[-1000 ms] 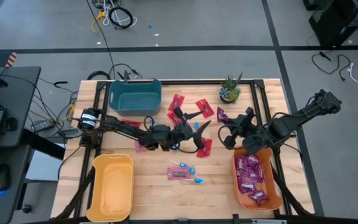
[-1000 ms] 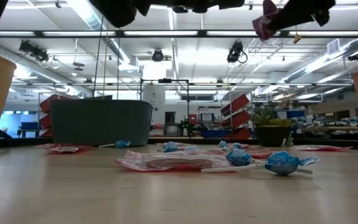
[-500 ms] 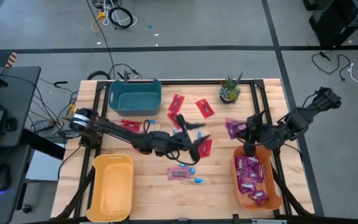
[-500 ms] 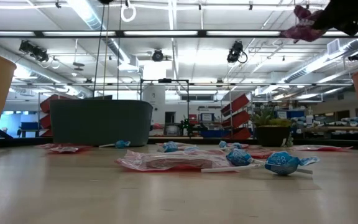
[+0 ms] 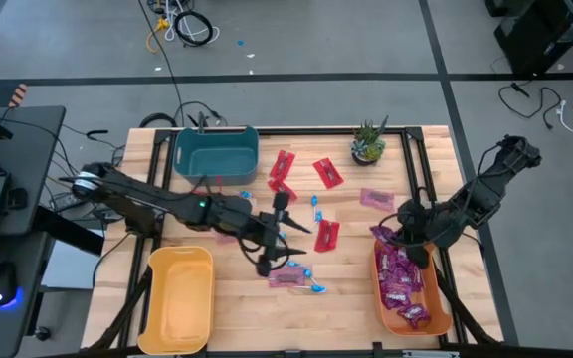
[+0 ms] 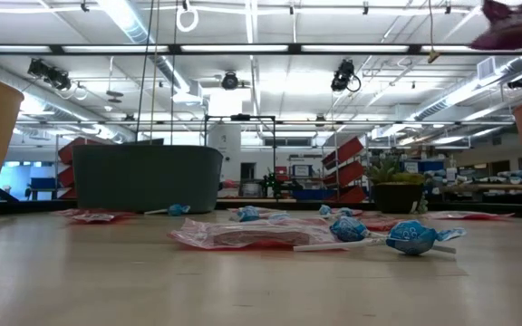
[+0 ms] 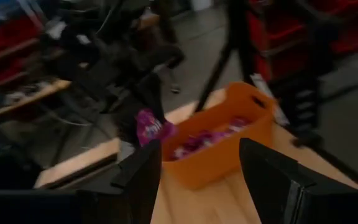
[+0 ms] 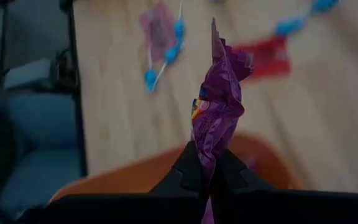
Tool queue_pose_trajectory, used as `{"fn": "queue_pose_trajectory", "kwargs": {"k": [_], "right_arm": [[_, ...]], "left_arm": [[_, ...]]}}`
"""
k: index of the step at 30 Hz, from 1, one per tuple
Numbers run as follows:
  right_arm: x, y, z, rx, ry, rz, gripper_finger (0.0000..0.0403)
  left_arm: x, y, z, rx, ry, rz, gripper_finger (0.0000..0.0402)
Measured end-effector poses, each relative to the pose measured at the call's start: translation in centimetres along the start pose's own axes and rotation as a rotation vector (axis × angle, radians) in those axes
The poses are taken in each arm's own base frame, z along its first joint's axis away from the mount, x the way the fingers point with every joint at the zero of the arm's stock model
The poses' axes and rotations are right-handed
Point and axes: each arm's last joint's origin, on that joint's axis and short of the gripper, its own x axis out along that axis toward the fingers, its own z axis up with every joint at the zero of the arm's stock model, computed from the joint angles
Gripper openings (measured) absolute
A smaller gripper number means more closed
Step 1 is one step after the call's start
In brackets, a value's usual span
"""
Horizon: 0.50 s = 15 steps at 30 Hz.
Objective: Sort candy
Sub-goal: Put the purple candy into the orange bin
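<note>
Purple foil stands up between the fingers of my right pincer (image 8: 209,180), which is clamped on one shiny purple packet (image 8: 217,106) just above the far end of the orange bin (image 5: 444,316). From overhead, that packet (image 5: 384,235) hangs at the bin's upper edge, and more purple packets (image 5: 398,278) already lie inside. Another pink-purple packet (image 5: 376,198) lies on the table (image 5: 237,318) a little beyond the bin, toward the potted plant (image 5: 368,142).

My left pincer (image 5: 272,244) hovers well away from the orange bin, over the middle of the table, its fingers partly open and empty. Beside it, on the bin's side, lie red packets (image 5: 326,235) and blue lollipops (image 5: 306,270); more red packets (image 5: 327,171) lie farther off toward the teal bin (image 5: 216,151). A yellow bin (image 5: 179,298) sits across the table from the orange one.
</note>
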Motion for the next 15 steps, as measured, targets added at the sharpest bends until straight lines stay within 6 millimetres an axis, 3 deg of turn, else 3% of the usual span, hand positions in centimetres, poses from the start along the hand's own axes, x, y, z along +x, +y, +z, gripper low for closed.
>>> {"fn": "queue_pose_trajectory", "kwargs": {"k": [8,15], "right_arm": [[0.3,-0.3,-2.0,0.187,0.22,-0.112,0.0004],[1.5,1.1,-3.0,0.223,0.304,-0.152,0.0004]], "left_arm": [[-3.3,0.4,0.8,-0.096,0.094,-0.043,0.0218],[-6.1,1.1,1.9,-0.169,0.121,0.056,0.0218]]}}
